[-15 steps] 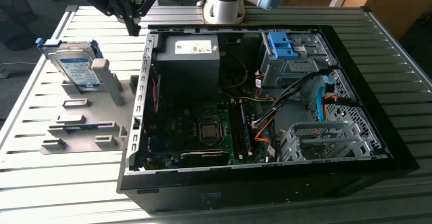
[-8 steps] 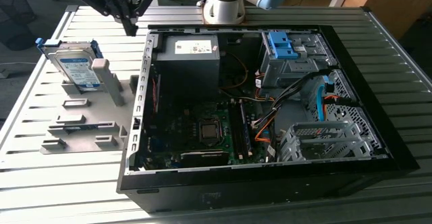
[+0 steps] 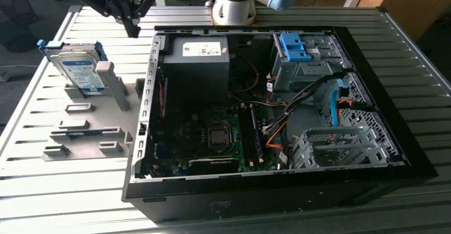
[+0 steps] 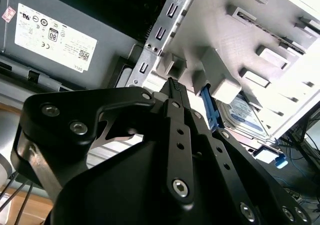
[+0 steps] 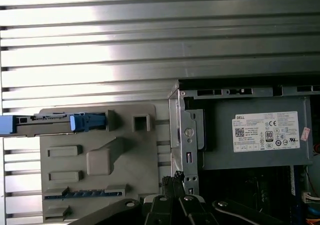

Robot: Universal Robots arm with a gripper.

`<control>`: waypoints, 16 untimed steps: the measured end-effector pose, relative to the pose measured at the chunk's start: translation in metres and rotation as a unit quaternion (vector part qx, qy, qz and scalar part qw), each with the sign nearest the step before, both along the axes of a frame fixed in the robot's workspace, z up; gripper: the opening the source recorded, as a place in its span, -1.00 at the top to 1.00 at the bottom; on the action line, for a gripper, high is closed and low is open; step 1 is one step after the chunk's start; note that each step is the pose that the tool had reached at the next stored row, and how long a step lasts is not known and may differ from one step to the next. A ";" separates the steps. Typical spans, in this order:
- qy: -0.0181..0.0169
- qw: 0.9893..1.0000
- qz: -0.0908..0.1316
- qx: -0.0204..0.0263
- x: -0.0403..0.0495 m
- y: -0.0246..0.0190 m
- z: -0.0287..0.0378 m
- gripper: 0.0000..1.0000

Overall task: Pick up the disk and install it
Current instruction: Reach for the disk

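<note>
Nearby, disk (image 3: 76,67) apart from end effector (image 3: 132,31).

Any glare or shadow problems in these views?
Exterior view: sun glare on the table, case interior dim. First wrist view: bright bands wash out the table slats. Second wrist view: gripper in shadow, holder carrying the disk overexposed.

Disk (image 3: 76,67) stands in rack (image 3: 90,139) on table (image 3: 63,192); computer case (image 3: 282,198) lies at the exterior view's right of the rack.
</note>
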State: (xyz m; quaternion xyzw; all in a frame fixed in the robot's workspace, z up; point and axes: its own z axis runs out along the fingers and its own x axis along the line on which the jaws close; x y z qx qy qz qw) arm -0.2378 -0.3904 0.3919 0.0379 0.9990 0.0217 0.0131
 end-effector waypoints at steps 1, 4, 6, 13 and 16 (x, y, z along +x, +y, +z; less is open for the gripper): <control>0.000 1.000 0.000 0.000 -0.0008 0.0000 0.0000 0.79; 0.000 1.000 0.000 0.000 -0.0034 0.0001 -0.0001 0.79; 0.000 1.000 0.000 0.000 -0.0051 0.0002 -0.0002 0.79; 0.000 1.000 0.000 0.000 -0.0103 0.0003 -0.0004 0.79; 0.000 1.000 0.000 0.000 -0.0124 0.0004 -0.0005 0.79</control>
